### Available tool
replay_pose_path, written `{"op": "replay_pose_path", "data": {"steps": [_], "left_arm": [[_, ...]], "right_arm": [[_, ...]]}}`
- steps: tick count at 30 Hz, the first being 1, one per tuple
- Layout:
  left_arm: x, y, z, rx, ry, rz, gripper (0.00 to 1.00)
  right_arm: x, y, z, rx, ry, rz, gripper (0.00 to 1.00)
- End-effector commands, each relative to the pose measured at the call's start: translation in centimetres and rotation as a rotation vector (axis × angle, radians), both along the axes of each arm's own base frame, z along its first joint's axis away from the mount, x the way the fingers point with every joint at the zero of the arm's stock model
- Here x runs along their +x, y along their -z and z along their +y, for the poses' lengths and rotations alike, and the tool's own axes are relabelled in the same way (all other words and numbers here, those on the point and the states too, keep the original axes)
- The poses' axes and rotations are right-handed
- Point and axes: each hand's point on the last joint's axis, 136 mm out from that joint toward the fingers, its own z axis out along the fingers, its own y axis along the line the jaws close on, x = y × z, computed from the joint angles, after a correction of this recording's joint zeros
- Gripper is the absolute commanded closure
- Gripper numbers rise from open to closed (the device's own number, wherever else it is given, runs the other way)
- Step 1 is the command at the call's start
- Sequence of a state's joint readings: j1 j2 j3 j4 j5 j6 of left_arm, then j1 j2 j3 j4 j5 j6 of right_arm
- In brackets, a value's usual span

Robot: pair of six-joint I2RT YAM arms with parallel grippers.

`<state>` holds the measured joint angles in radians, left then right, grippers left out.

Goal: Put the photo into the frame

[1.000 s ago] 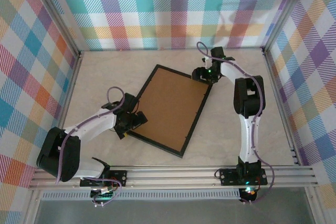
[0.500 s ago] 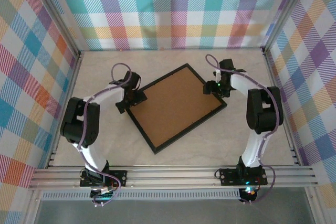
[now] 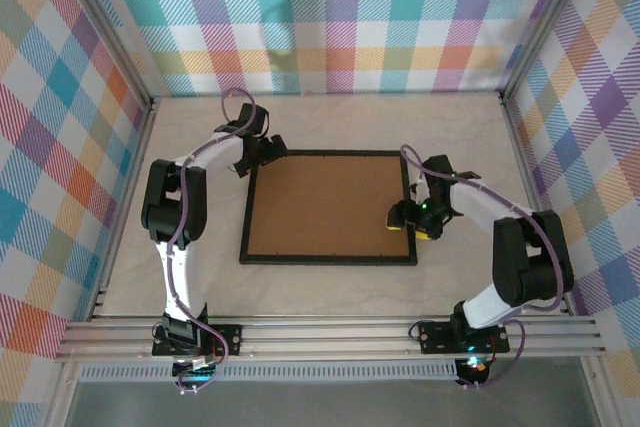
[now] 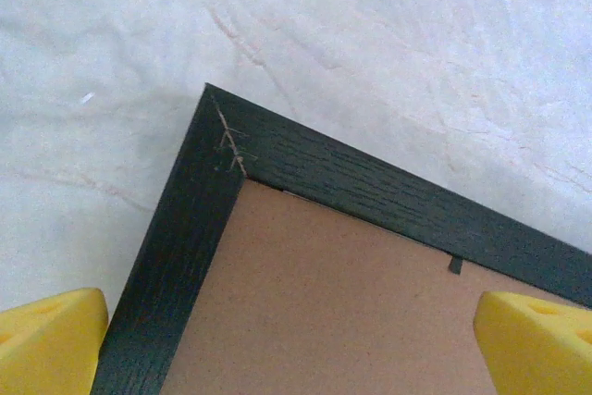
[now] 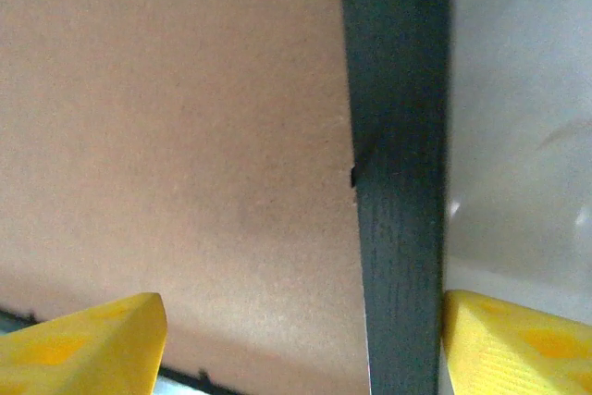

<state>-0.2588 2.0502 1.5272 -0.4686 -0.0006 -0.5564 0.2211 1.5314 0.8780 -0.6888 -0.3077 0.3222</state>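
Observation:
The frame (image 3: pixel 328 259) lies flat on the table with its brown board back (image 3: pixel 325 202) facing up, its sides square to the table edges. The photo is out of view. My left gripper (image 3: pixel 262 152) hovers at the frame's far left corner (image 4: pixel 277 150), open, its yellow fingertips (image 4: pixel 51 339) spread to either side of that corner. My right gripper (image 3: pixel 415 222) is at the frame's right rail (image 5: pixel 398 136) near the near corner. It is open, one fingertip (image 5: pixel 518 344) outside the rail and the other over the board (image 5: pixel 166 117).
Plaid walls (image 3: pixel 330 17) enclose the pale marbled tabletop (image 3: pixel 200 267) on three sides. An aluminium rail (image 3: pixel 330 332) carrying both arm bases runs along the near edge. Bare table lies all around the frame.
The frame has turned clockwise from a diagonal to lie square with the table. The left gripper followed its corner toward the far left. The right gripper moved nearer along the right side, its jaws narrowing a little.

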Motion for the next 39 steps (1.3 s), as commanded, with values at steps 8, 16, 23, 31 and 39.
{"op": "replay_pose_path", "data": {"steps": [8,16,23,31,39], "left_arm": [[-4.6,-3.6,1.1,-0.083,0.071,0.071,0.0],[-11.1,-5.4,3.2,-0.05,0.056,0.035,0.0],[-13.6,-4.0,5.4,0.06,0.052,0.049,0.0],[-11.2,-2.0,5.3,0.089,0.064,0.046,0.0],[-9.5,-0.5,6.1,0.154,0.061,0.054,0.02]], "right_arm": [[6.3,-3.0,-0.8,-0.07,0.009,-0.177,0.25],[12.7,-2.4,-2.1,-0.199,0.033,-0.22,0.42],[13.1,0.1,-3.0,-0.271,0.013,-0.172,0.47],[11.8,-0.9,1.6,-0.056,-0.02,-0.174,0.48],[12.8,-3.5,-2.1,-0.275,-0.043,-0.21,0.45]]}}
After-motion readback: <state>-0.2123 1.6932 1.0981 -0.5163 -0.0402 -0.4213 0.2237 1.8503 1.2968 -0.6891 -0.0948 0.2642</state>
